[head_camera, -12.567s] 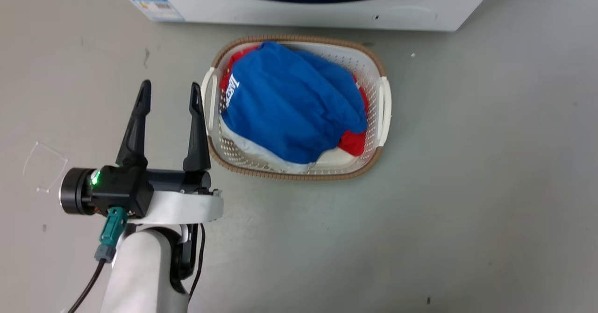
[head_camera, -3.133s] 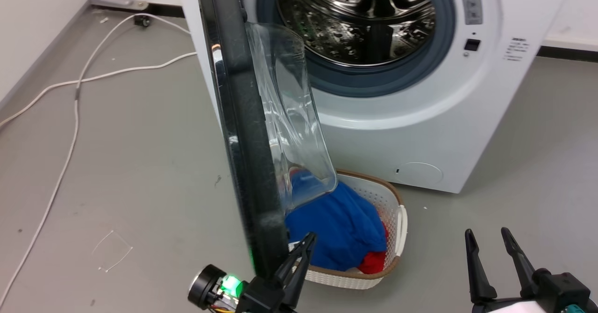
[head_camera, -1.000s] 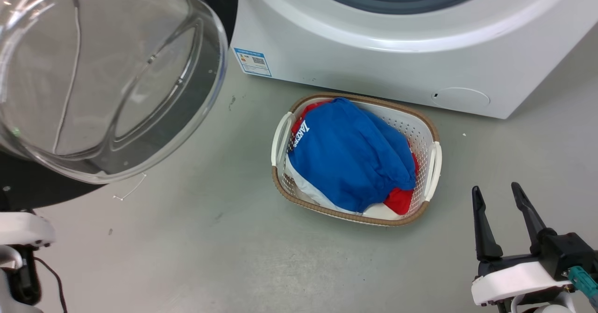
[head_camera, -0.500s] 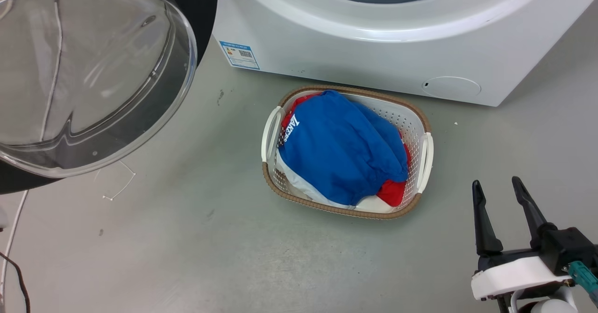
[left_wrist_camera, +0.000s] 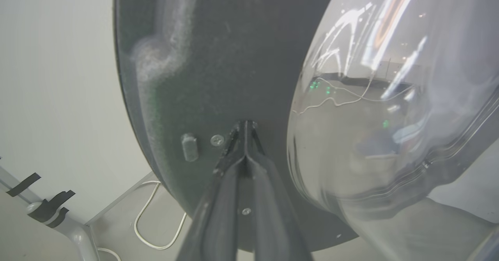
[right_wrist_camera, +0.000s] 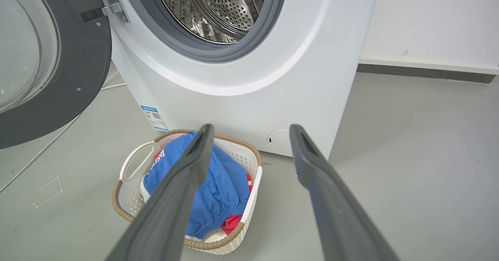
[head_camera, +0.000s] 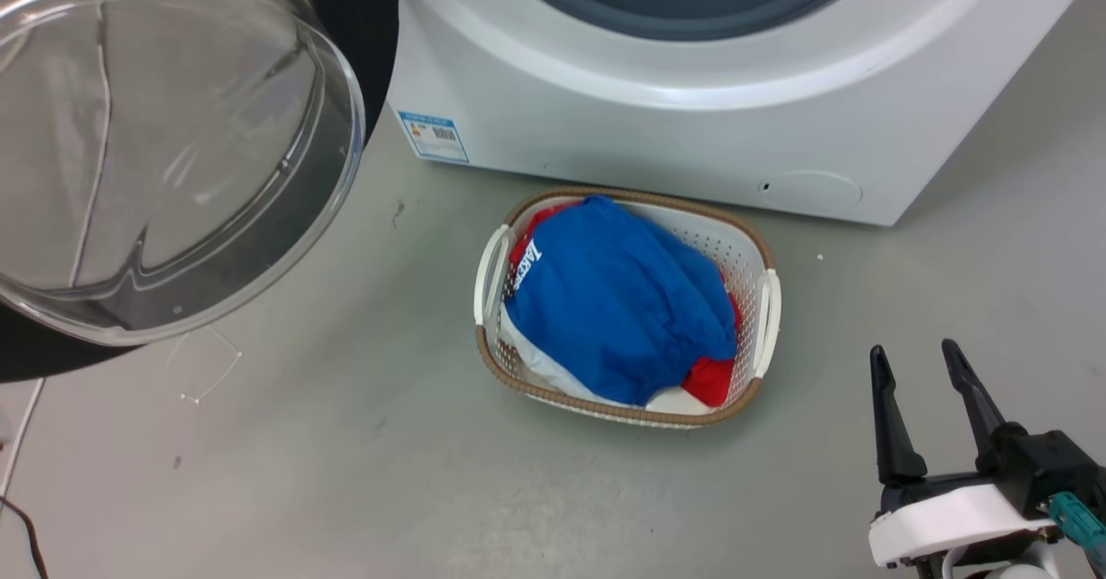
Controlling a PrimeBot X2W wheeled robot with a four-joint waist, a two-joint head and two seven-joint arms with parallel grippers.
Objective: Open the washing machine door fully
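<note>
The washing machine door point(head_camera: 164, 147) stands swung wide at the upper left of the head view, its clear glass bowl facing me and its black rim behind. In the left wrist view the door's dark inner face point(left_wrist_camera: 187, 58) is close. My left gripper point(left_wrist_camera: 245, 126) is shut, its tips at that face beside the glass bowl point(left_wrist_camera: 390, 117); contact is unclear. My right gripper point(head_camera: 916, 367) hangs open and empty at the lower right, well away from the door point(right_wrist_camera: 78, 58). The steel drum mouth point(right_wrist_camera: 218, 11) is uncovered.
A white laundry basket point(head_camera: 488, 272) with blue and red clothes sits on the grey floor before the white washing machine point(head_camera: 648, 130). A white cable point(left_wrist_camera: 156, 222) lies on the floor behind the door, near a pale wall point(left_wrist_camera: 50, 78).
Three seconds ago the door stood edge-on; now it faces me, wide open. Over the last second the head view shifted.
</note>
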